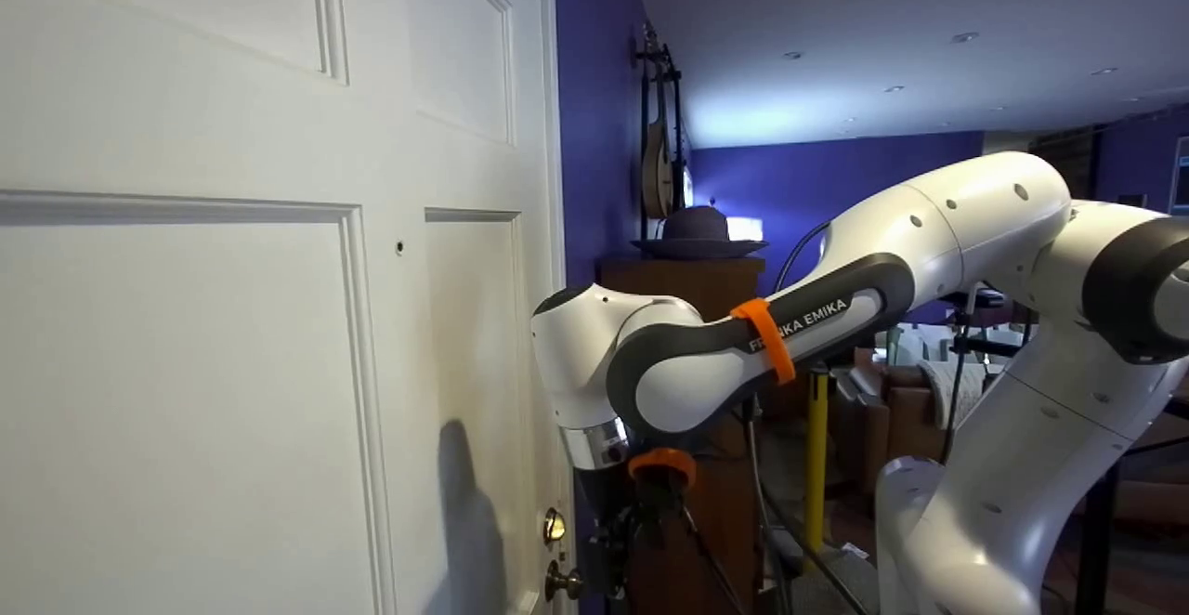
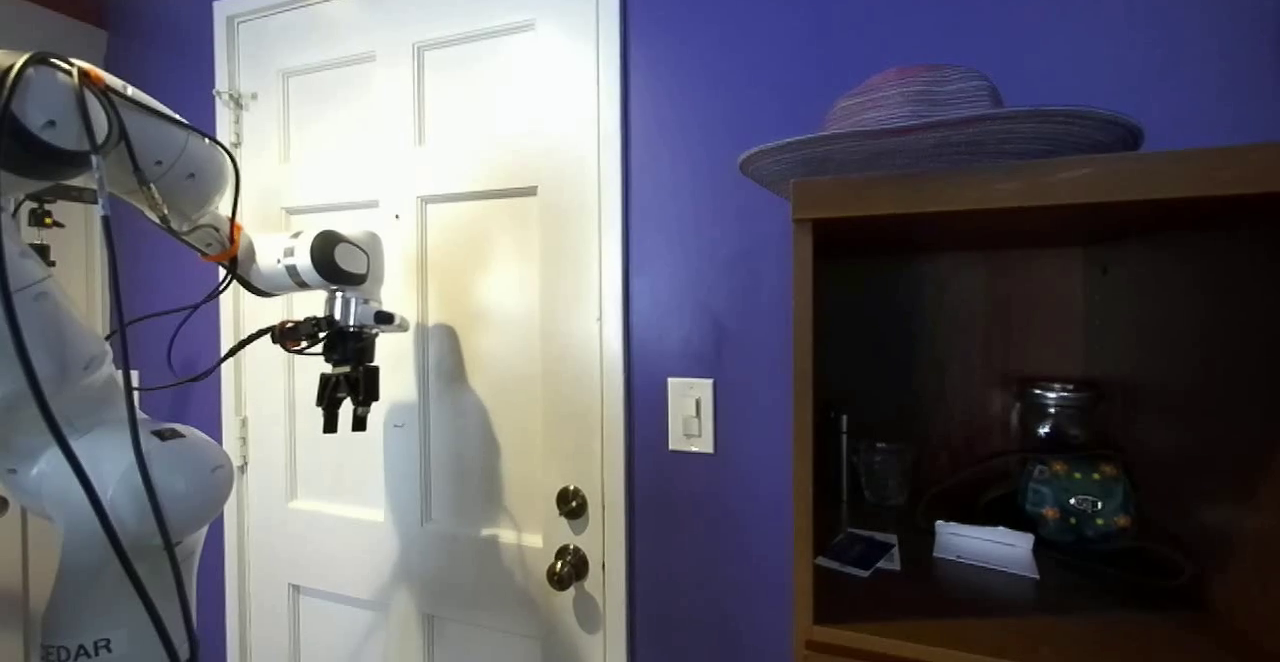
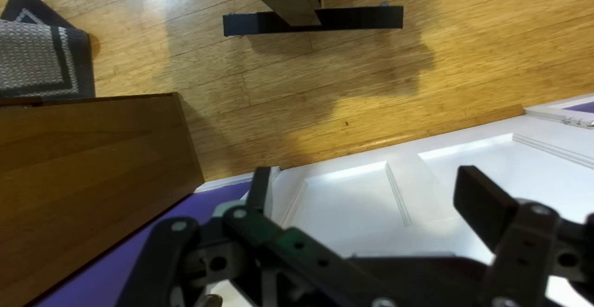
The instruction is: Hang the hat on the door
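The wide-brimmed hat (image 1: 699, 234) looks dark in an exterior view and grey-purple and streaked in an exterior view (image 2: 915, 132). It lies crown up on top of the brown wooden cabinet (image 2: 803, 392), its brim overhanging the edge. No cord shows on the hat. The white panelled door (image 2: 480, 122) is closed; it also shows in an exterior view (image 1: 186, 364) and the wrist view (image 3: 352, 205). A small dark spot (image 1: 399, 247) sits on it between the panels. My gripper (image 2: 344, 426) points down in front of the door, away from the hat. In the wrist view the gripper (image 3: 364, 177) is open with nothing between its fingers.
A brass knob (image 2: 568, 568) and brass lock (image 2: 571, 502) stick out of the door. A light switch (image 2: 691, 415) is on the purple wall. The cabinet shelf holds a glass jar (image 2: 1060, 407) and a patterned pouch (image 2: 1080, 497). A black stand foot (image 3: 313, 22) is on the floor.
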{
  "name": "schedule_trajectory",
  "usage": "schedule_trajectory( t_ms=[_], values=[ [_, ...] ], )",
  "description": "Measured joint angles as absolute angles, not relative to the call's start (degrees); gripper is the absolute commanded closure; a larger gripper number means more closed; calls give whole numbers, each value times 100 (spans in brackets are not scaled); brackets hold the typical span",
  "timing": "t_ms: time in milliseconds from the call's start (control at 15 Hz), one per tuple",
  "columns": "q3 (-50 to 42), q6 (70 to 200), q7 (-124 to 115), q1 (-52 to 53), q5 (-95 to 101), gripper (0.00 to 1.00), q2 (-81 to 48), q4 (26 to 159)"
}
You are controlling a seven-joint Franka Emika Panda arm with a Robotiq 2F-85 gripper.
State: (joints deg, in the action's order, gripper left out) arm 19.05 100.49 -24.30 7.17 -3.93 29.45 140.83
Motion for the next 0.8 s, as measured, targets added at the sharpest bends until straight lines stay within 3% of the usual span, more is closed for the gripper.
schedule_trajectory(
  t_ms=[400,800],
  values=[
    [1186,10052,-1626,542,445,0,3324,14084],
    [1242,10051,-1637,565,443,0,3269,14088]
  ],
)
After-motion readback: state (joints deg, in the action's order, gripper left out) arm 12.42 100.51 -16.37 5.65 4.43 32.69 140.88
